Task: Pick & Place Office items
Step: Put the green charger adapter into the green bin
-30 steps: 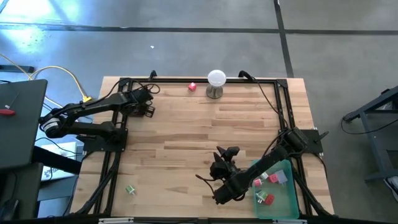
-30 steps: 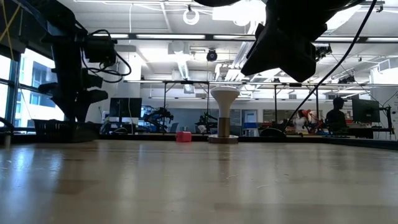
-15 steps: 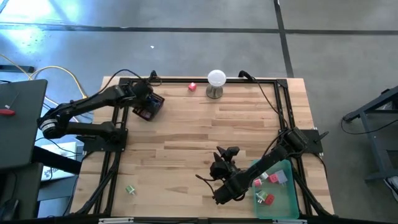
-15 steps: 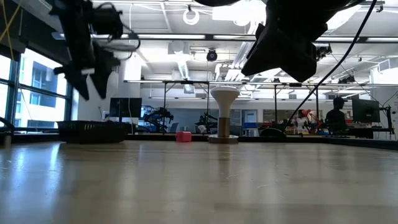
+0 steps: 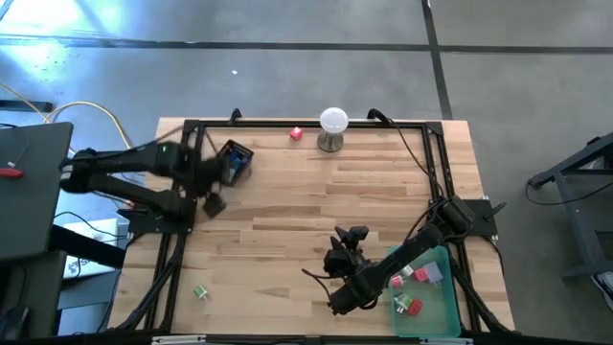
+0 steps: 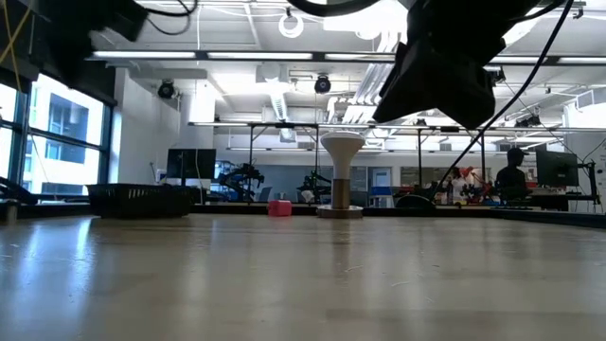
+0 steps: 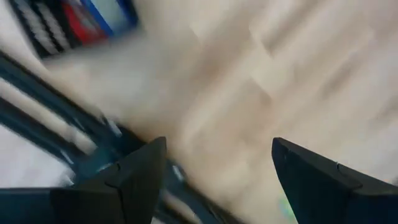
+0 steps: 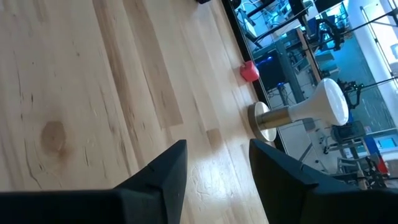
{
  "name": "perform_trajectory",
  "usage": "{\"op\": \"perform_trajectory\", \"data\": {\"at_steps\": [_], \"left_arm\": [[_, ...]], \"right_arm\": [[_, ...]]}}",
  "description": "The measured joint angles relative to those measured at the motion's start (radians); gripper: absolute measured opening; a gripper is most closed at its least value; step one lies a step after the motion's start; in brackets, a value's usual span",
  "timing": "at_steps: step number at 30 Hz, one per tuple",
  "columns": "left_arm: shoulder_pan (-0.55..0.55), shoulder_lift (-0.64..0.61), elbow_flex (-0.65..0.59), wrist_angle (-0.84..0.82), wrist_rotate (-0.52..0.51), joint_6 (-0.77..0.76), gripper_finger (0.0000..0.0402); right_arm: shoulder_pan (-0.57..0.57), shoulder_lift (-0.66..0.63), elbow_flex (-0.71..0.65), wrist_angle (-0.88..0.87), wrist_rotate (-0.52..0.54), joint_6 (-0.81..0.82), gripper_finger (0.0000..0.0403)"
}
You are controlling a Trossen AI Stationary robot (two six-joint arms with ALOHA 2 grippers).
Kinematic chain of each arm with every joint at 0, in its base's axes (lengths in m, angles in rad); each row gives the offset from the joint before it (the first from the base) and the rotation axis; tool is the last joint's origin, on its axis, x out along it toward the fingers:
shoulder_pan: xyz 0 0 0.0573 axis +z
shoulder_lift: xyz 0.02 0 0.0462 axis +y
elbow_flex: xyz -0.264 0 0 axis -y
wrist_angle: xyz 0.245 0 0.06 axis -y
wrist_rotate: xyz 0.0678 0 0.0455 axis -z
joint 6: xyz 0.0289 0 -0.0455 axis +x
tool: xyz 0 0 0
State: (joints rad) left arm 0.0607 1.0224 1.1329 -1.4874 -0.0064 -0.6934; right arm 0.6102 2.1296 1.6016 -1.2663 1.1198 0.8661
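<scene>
Hovering at the table's far left, the left gripper is spread; the right gripper, also spread, is held beside the tray.

My left arm is a smear in the overhead view, and my left wrist view is blurred: the black tray there is cut off by the edge. In the green bin, the red and pink pieces can be told apart by colour.
</scene>
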Motion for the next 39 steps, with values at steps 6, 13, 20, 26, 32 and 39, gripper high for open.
{"op": "perform_trajectory", "data": {"at_steps": [6,13,20,26,32,39], "left_arm": [[-0.394,0.008,-0.027,0.008,-0.004,-0.435,0.0283],[-0.781,0.009,-0.094,0.126,-0.216,-1.135,0.0283],[-1.02,0.068,-0.126,0.345,-0.237,-1.337,0.0283],[-1.103,0.174,-0.126,0.485,-0.267,-1.254,0.0283],[-1.118,0.281,-0.127,0.504,-0.277,-1.492,0.0283],[-1.117,0.342,-0.127,0.483,-0.207,-1.798,0.0283]], "right_arm": [[-0.002,0.0,0.0,0.03,0.001,-0.004,0.0159],[-0.002,0.0,0.0,0.039,0.003,-0.006,0.0159],[-0.002,0.0,0.0,0.039,0.003,-0.007,0.0159],[-0.002,0.0,0.0,0.039,-0.004,-0.007,0.0159],[-0.002,0.0,0.0,0.04,-0.021,-0.007,0.0159],[-0.002,0.0,0.0,0.042,-0.023,-0.007,0.0159]]}}
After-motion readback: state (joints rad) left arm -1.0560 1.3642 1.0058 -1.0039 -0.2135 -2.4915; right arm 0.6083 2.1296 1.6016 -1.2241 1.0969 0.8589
